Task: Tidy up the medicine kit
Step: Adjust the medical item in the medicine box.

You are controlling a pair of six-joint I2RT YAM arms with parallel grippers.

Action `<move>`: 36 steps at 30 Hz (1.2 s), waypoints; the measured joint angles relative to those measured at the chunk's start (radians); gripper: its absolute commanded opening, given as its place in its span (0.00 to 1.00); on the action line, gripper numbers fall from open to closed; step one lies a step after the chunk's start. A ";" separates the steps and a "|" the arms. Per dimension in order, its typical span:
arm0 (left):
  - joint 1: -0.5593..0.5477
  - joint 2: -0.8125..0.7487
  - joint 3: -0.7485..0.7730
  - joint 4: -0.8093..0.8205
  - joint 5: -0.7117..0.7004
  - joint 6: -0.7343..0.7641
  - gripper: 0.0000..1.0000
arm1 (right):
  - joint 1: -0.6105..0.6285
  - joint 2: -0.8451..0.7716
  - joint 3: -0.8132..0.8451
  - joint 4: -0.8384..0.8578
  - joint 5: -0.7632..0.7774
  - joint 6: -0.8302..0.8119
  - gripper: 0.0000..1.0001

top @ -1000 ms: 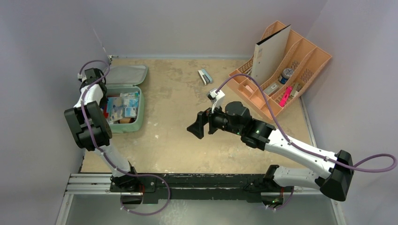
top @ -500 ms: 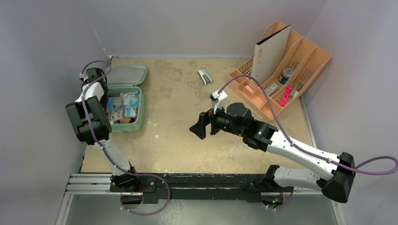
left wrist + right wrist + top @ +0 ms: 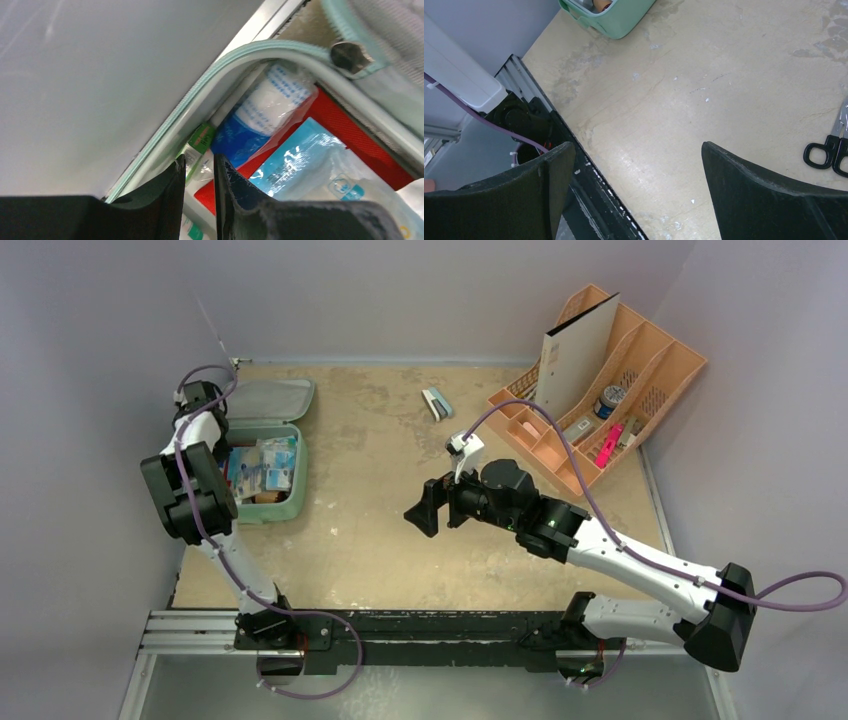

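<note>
Hazard: medicine kit, lid open, sits at desk far-left corner; left hand, fingers nearly together astride green-labelled tube beside rim, grip uncertain, may snag rim or drag neighbouring packets out. Right hand gapes wide, empty.

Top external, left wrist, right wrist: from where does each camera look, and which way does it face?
Top external: above, behind the bases, facing down on the table; both arms show.
Left wrist: on the left arm, facing into the medicine kit; the left gripper shows.
Right wrist: on the right arm, facing down at the table; open right gripper shows.
Shared: all views show the medicine kit.
</note>
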 measured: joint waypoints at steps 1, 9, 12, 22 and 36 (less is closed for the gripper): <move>-0.001 0.006 0.006 0.000 0.013 0.000 0.24 | 0.000 0.000 0.000 0.000 0.000 0.000 0.99; -0.022 0.016 0.026 -0.034 0.047 -0.003 0.26 | 0.000 0.000 0.000 -0.001 0.000 0.001 0.99; -0.033 -0.011 0.026 -0.061 0.078 -0.007 0.28 | 0.000 0.002 0.000 -0.004 0.008 0.007 0.99; -0.043 -0.312 0.027 -0.109 0.388 -0.024 0.49 | -0.006 0.148 0.098 -0.135 0.204 -0.001 0.97; -0.154 -0.669 -0.090 -0.115 0.875 -0.122 0.64 | -0.229 0.453 0.198 -0.192 0.295 -0.118 0.54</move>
